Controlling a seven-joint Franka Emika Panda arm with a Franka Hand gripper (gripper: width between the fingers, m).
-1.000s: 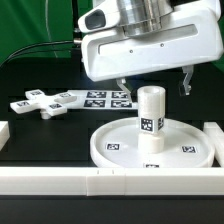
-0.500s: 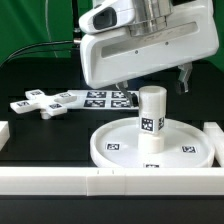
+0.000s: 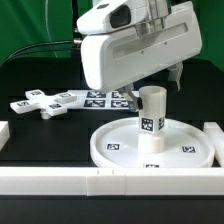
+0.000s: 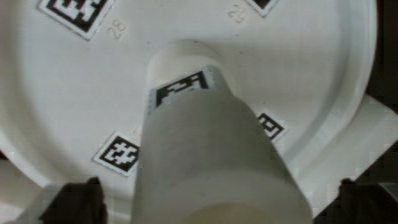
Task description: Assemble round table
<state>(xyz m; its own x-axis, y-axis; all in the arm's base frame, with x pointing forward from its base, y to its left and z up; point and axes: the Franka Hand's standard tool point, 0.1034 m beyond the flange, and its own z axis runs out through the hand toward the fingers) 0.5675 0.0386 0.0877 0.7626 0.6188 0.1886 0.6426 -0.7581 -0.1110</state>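
Note:
The short cylindrical post (image 3: 151,118) stands upright in the middle of the large rimmed round disc (image 3: 112,147). The post (image 4: 205,150) and the disc (image 4: 89,90) also show in the wrist view. My gripper (image 3: 152,84) hangs around the post's top. It is open, and its dark fingertips (image 4: 79,198) stand on either side of the post with white gaps between. The cross-shaped four-armed piece (image 3: 43,102) stands on a short peg on the black table at the exterior view's left.
The marker board (image 3: 103,98) lies behind the disc, beside the cross piece. Long white border rails run along the front (image 3: 100,181), the exterior view's right (image 3: 214,136) and left (image 3: 3,131). A green backdrop stands behind.
The hand has shifted a little toward the exterior view's left. The post, the disc and the cross piece have not moved.

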